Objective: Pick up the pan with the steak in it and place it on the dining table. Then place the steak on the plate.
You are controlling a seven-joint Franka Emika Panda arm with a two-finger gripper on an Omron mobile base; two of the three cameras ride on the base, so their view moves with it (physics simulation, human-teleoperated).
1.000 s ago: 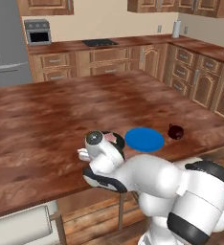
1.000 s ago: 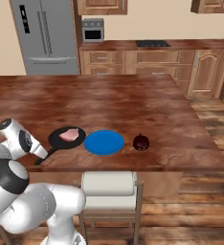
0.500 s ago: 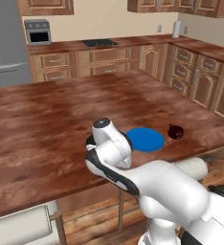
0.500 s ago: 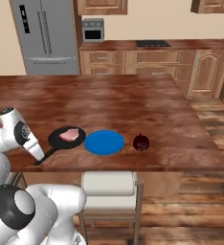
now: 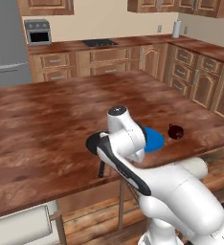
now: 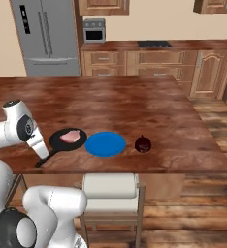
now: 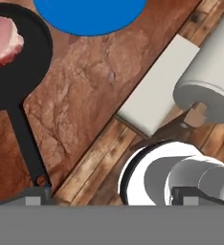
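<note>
A large dining table (image 6: pixel 135 104) with a glossy reddish-brown wood-grain top is seen across both base views, and a white-cushioned chair (image 6: pixel 110 186) is drawn up at its near edge. Behind it, wood-topped kitchen counters with cabinet drawers (image 6: pixel 149 60) are ranged along the wall, with a steel refrigerator (image 6: pixel 47 36) at the left of the right base view. Near the front edge of the table three things are set in a row: the black pan (image 6: pixel 67 139), the bright blue plate (image 6: pixel 105 144) just beside it, and a small dark red mug (image 6: pixel 143 144) a little further along, apart from the plate. The pan's long axis is laid diagonally: its straight handle (image 7: pixel 28 148) is pointed from the round body back toward the near edge of the table and away from the plate, with its end reaching about to that edge. The steak (image 6: pixel 70 135), a pinkish-red lump with paler patches, is held inside the pan, toward the side away from the handle. The fingers (image 7: pixel 35 196) are spread wide and nothing is gripped; in the hand view one tip is seen just at the end of the handle, though contact cannot be judged.
</note>
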